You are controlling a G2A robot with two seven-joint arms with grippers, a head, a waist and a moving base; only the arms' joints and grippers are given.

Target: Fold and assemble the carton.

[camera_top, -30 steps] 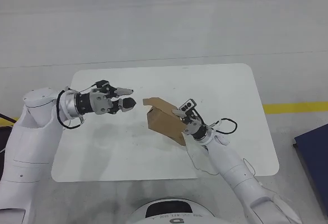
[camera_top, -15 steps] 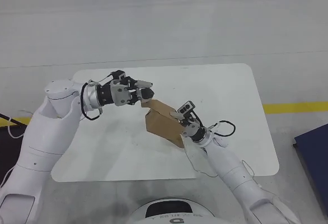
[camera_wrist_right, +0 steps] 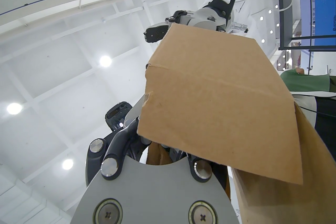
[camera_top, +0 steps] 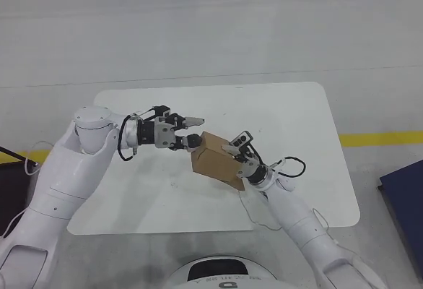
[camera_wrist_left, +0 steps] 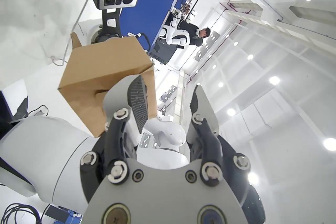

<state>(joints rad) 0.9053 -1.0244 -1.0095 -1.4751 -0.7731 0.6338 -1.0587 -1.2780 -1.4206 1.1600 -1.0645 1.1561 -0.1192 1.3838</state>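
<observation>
Carton (camera_top: 215, 153) runs lengthwise between the arms. Right gripper (camera_top: 239, 163) clamps one end. Left gripper (camera_top: 193, 131) is spread wide, one finger against the opposite end.

The white rounded bench (camera_top: 298, 115) is lit brightly and evenly from overhead, with only faint shadows cast. In both wrist views round ceiling lamps (camera_wrist_left: 274, 80) (camera_wrist_right: 105, 61) are blown out, and straight lines are bowed towards the edges.
</observation>
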